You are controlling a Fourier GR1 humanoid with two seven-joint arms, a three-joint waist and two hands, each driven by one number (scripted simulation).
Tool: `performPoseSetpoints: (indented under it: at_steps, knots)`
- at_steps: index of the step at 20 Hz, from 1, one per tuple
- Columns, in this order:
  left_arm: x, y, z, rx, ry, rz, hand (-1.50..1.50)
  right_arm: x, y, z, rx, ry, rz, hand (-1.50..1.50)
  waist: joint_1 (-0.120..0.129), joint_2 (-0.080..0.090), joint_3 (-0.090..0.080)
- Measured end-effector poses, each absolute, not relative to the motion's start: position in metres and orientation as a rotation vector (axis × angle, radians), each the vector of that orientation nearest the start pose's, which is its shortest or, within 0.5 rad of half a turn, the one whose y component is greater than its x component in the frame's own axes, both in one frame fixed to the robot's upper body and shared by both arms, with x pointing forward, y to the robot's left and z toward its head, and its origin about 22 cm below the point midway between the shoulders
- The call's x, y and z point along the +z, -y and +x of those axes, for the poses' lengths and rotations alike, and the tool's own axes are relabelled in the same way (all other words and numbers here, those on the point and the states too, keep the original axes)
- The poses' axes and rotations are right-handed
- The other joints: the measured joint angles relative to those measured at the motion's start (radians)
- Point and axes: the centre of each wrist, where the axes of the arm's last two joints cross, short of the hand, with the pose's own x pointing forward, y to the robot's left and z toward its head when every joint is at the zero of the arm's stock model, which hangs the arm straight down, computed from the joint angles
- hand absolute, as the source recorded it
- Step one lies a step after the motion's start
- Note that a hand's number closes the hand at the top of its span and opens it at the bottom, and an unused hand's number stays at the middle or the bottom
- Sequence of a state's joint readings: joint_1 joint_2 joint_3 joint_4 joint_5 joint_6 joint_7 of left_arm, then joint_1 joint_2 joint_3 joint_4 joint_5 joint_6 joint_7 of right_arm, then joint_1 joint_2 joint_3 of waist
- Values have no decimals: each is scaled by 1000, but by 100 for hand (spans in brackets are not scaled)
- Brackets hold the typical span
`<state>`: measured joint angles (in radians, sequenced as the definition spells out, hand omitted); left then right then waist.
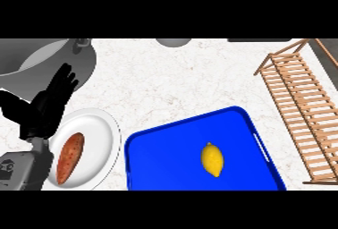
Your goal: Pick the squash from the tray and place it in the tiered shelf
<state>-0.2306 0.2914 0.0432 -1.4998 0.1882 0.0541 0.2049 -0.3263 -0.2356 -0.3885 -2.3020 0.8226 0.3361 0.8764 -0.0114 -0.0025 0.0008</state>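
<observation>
No readable writing or labels appeared on any item. The marble counter (pixel 178 85) carried a blue tray (pixel 165 165) at lower centre. The wooden tiered shelf (pixel 300 112) ran along the right side. A grey pot (pixel 40 58) sat at upper left. A white plate (pixel 99 134) lay just left of the tray, holding a reddish sweet potato (pixel 69 157). The left hand (pixel 46 107) stood at the left edge, fingers straight and pointing up, holding nothing. The yellow squash (pixel 212 159) lay on the tray's right-centre, long axis near vertical in view, pointed tip toward the far edge.
</observation>
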Motion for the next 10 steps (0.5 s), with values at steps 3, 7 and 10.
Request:
performPoseSetpoints:
  at_steps: [3,7,10]
  knots:
    - [63,-282,299,-41,1522,100,0,238,304,183,40,1342,-1259,150,1,0,0]
    - [66,-280,293,-42,1526,94,0,235,325,176,31,1366,-1236,150,5,0,0]
    - [64,-279,297,-43,1523,94,0,232,341,172,25,1379,-1219,150,5,1,0]
